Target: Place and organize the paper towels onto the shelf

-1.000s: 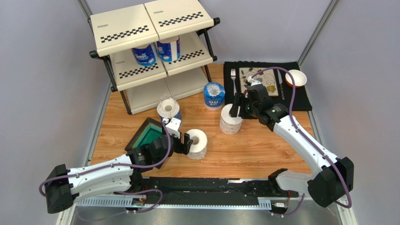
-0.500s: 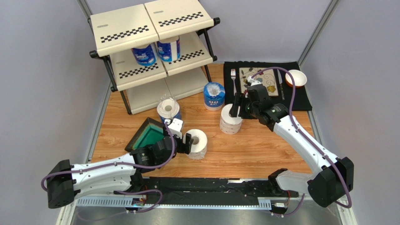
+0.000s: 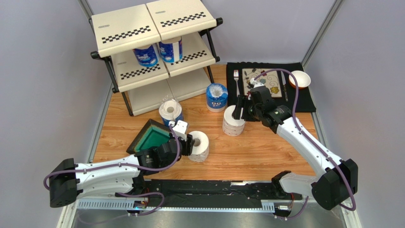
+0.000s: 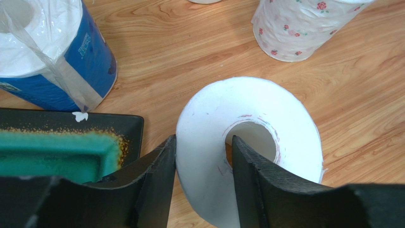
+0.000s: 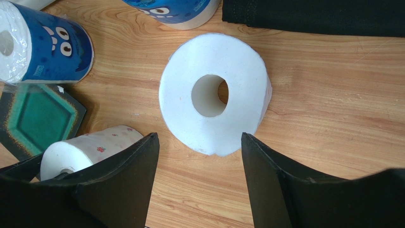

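The left fingers (image 4: 154, 190) are closed narrow on the wall of a flower-print roll (image 4: 247, 118), one finger inside its hollow core and the other pressed against its outside. This roll sits near the middle of the wooden surface (image 3: 256, 152), just beside a green tray (image 3: 151, 137). The right fingers (image 5: 123, 180) stand wide apart above a second flower-print roll (image 3: 234, 124), which stands upright with its core facing up, and they grip nothing. A tray-side blue roll (image 3: 170, 111) stands just behind the tray, and a far blue roll (image 3: 216, 96) stands near the black placemat (image 3: 304, 102). The shelf (image 3: 128, 28) is at the far left corner, with a shelved blue roll (image 3: 146, 55) and its neighbour (image 3: 171, 50) side by side on the middle tier.
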